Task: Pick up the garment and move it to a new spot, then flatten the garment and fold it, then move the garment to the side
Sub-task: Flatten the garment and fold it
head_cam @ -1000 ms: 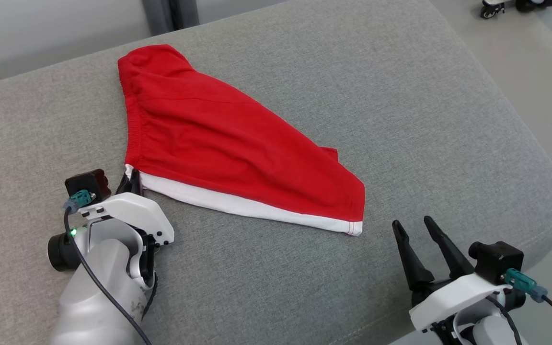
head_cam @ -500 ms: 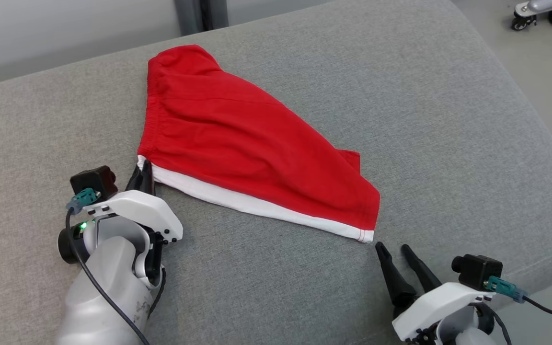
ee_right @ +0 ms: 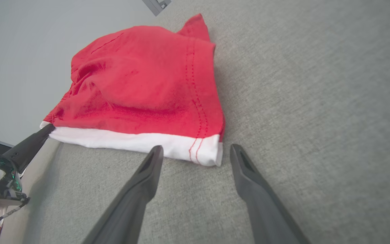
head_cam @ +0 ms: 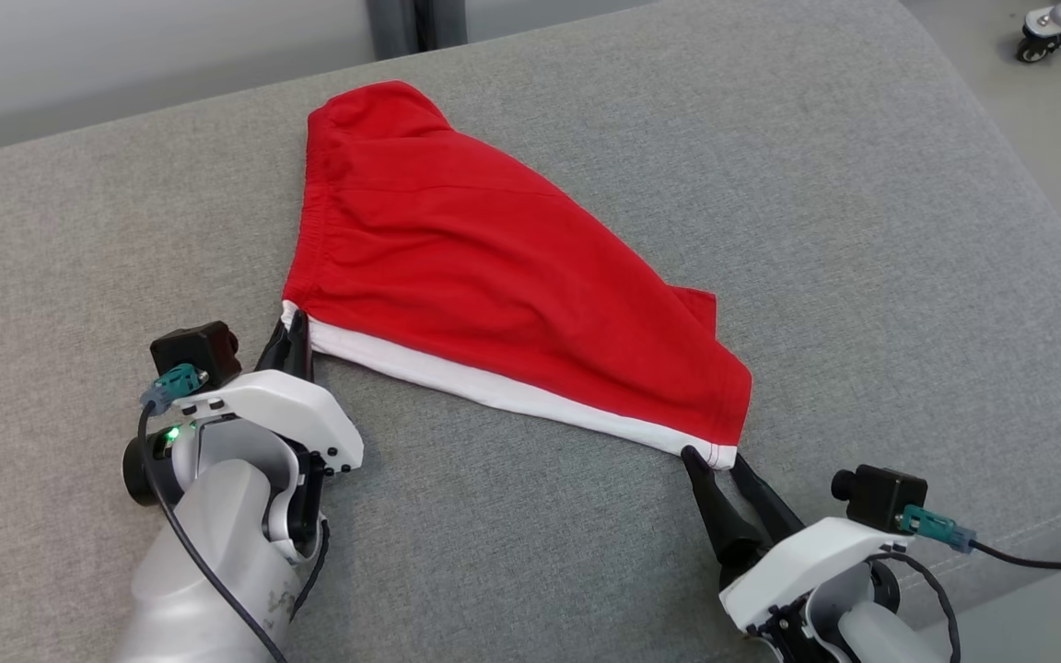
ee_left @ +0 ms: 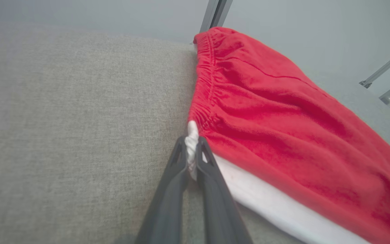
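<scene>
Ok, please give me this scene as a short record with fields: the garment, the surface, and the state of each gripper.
garment: red shorts with a white band along the near edge, lying fairly flat
surface: grey fabric cushion
left gripper: shut on the white corner below the elastic waistband
right gripper: open, one finger on either side of the hem corner, not closed on it
lift: none, the shorts rest on the cushion

The head camera looked down from above and behind the left gripper (head_cam: 296,324) and right gripper (head_cam: 713,457) onto the cushion (head_cam: 862,230), while each wrist camera peered low and close along its own gripper, both sharing the shorts (head_cam: 494,276) just ahead.
</scene>
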Controlling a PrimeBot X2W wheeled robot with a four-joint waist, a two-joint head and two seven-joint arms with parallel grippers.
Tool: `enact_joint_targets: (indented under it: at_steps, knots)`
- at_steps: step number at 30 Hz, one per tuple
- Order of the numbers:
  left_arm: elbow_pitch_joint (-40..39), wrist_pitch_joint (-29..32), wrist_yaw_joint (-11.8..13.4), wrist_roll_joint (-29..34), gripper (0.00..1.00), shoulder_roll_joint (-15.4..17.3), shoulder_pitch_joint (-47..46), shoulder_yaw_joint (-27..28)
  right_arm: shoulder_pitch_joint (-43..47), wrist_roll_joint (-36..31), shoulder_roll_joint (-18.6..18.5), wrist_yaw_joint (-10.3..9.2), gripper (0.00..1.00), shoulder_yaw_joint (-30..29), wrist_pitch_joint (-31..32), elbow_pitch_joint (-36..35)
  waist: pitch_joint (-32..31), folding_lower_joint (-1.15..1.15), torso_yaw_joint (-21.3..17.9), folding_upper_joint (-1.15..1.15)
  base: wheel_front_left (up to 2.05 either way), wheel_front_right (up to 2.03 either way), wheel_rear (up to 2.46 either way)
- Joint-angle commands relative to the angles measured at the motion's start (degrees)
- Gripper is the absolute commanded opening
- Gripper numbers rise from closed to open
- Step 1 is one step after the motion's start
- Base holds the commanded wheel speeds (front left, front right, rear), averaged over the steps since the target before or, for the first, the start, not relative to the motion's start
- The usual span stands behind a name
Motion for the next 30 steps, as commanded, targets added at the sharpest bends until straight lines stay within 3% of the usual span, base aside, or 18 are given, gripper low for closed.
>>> enact_joint_targets:
  at_steps: [1, 4, 6, 7, 18, 24, 30]
  knots:
    - [-0.7, 0.3, 0.4, -0.1, 0.0, 0.4, 0.4, -0.2, -0.7, 0.7, -0.1, -0.04, 1.0, 0.6, -0.1, 1.4, 0.1, 0.0, 0.3, 0.0, 0.0, 0.0, 0.0]
    - [-1.6, 0.6, 0.7, -0.4, 0.0, 0.4, 0.9, -0.5, -1.8, 1.4, -0.1, -0.05, 1.0, 1.2, -0.5, 3.0, 0.1, 0.0, 0.8, 0.0, 0.0, 0.0, 0.0]
    - [-2.2, 0.8, 0.9, -0.5, 0.0, 0.3, 1.0, -0.7, -2.3, 1.7, -0.1, -0.05, 0.23, 1.7, 0.0, 4.3, 0.1, 0.0, 1.1, 0.0, 0.0, 0.0, 0.0]
    - [-2.4, 0.8, 0.9, -0.5, 0.0, 0.3, 1.0, -0.8, -2.6, 1.6, 0.0, -0.05, 0.0, 2.0, 0.0, 4.7, 0.1, 0.0, 1.3, 0.0, 0.0, 0.0, 0.0]
    - [-4.8, 1.3, 1.3, -1.1, 0.0, 0.4, 2.5, -1.5, -3.0, 0.8, -0.9, -0.03, 0.0, 3.7, -1.7, 5.3, -1.7, 0.0, 2.4, 0.0, 0.0, 0.0, 0.0]
    - [-8.3, 3.2, -0.4, -3.0, 0.0, 0.2, 4.5, -1.7, -4.8, 0.1, -4.9, -0.02, 0.0, 2.6, -1.7, 0.3, -4.9, 0.0, 3.3, 0.0, 0.0, 0.0, 0.0]
    - [-16.0, 9.7, -2.0, -7.5, 0.0, 0.0, 5.9, -1.2, -8.5, -1.6, -10.1, -0.02, 0.0, -0.3, 1.7, -6.7, -9.3, 0.0, 5.1, 0.0, 0.0, 0.0, 0.0]
